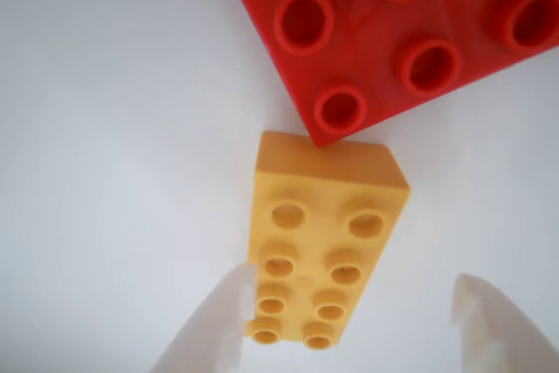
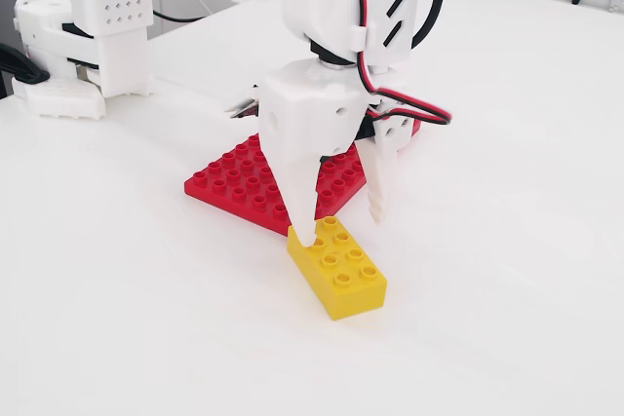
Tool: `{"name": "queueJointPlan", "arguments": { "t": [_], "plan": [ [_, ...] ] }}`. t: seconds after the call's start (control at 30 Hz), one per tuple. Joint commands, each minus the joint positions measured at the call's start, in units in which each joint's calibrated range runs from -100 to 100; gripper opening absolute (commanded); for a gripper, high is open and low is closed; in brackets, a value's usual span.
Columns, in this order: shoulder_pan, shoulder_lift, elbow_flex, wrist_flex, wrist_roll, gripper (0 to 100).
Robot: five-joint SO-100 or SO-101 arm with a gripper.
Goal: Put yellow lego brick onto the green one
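Because the open gripper (image 2: 343, 228) straddles 1 end of the yellow brick (image 2: 337, 268), holding nothing, a grasp looks intended; the brick lies against the red baseplate (image 2: 244, 182).

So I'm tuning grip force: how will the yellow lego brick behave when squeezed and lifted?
The yellow lego brick looks like rigid moulded plastic, so it probably won't deform. Its smooth glossy sides may slip between the fingers, which stand open around one end. Grasped that far off centre, it could tilt. Lying flat, it shouldn't roll.
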Motion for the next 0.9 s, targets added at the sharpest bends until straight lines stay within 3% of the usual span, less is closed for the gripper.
{"name": "queueJointPlan", "arguments": {
  "t": [0.0, 0.87],
  "plan": [
    [0.4, -0.5, -2.2, 0.6, 0.4, 23],
    [3.5, 1.9, -2.4, 0.5, -0.2, 23]
  ]
}}
